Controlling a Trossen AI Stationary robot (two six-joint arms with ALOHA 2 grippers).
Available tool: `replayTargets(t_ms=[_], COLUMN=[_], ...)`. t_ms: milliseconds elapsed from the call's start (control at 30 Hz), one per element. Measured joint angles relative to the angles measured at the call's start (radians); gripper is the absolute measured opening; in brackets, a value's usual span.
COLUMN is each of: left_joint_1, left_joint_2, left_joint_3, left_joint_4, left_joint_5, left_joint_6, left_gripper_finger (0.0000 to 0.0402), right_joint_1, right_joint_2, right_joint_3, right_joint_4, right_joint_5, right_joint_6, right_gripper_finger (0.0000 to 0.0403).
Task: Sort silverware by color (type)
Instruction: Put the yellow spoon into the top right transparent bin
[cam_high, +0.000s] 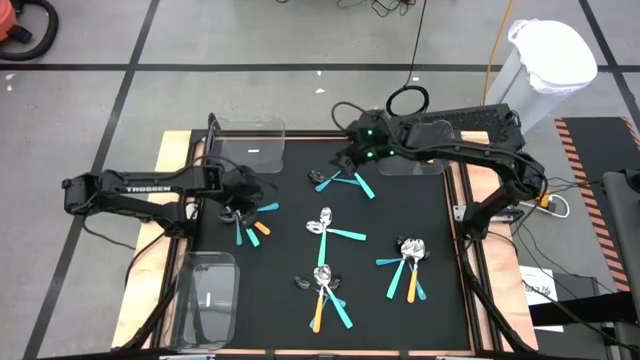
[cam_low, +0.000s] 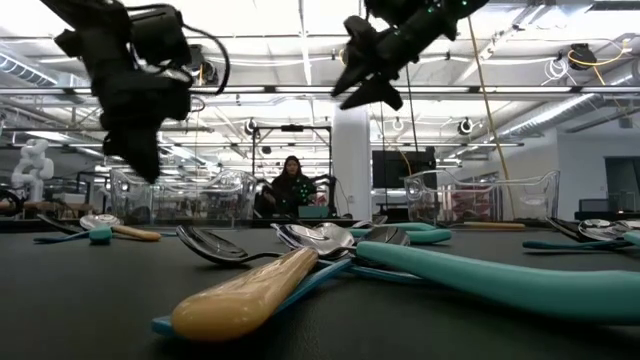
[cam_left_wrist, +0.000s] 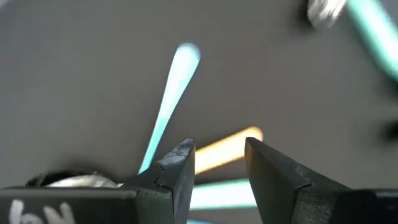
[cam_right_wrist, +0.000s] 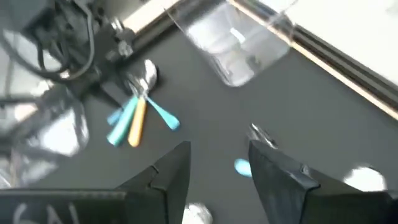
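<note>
The left gripper (cam_high: 240, 213), jaws parted and empty, is poised over teal and orange plastic-handled spoons (cam_high: 252, 228) near the mat's left edge. A descent and closure is required. The right gripper (cam_high: 345, 163) is likewise open and unladen.

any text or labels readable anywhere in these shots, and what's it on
"TROSSEN": white letters on the left arm, seen from above.
White marks on the left gripper body in its wrist view: cut off, unreadable.
Faint marks on the right gripper body in its wrist view: too blurred to read.
Printed sheet beside the table's right edge: too small to read.
</note>
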Motion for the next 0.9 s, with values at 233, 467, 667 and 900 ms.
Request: replayTargets(t_ms=[233,467,667,900], left_joint_1=[0.000,0.000,0.000,0.000], left_joint_2=[0.000,-0.026,-0.096,-0.172], left_joint_3=[0.081,0.163,0.214,0.234], left_joint_4=[0.027,-0.040,-0.052,-0.054], left_joint_5=[0.021,0.047,0.047,0.043], left_joint_6=[0.037,0.094,0.113,0.113], left_gripper_finger=[0.0141,0.0141,0.0141,0.0141], right_joint_1=[0.057,0.148,0.207,0.246], right_joint_2=[0.103,0.206,0.273,0.395], right_joint_3=[0.000,0.000,0.017,0.160], right_joint_4=[0.094,0.207,0.266,0.253], right_joint_5=[-0.001,-0.001,0.068,0.082], right_joint_6=[0.187,0.329,0.413,0.413], right_gripper_finger=[0.0157,0.0157,0.0157,0.0157])
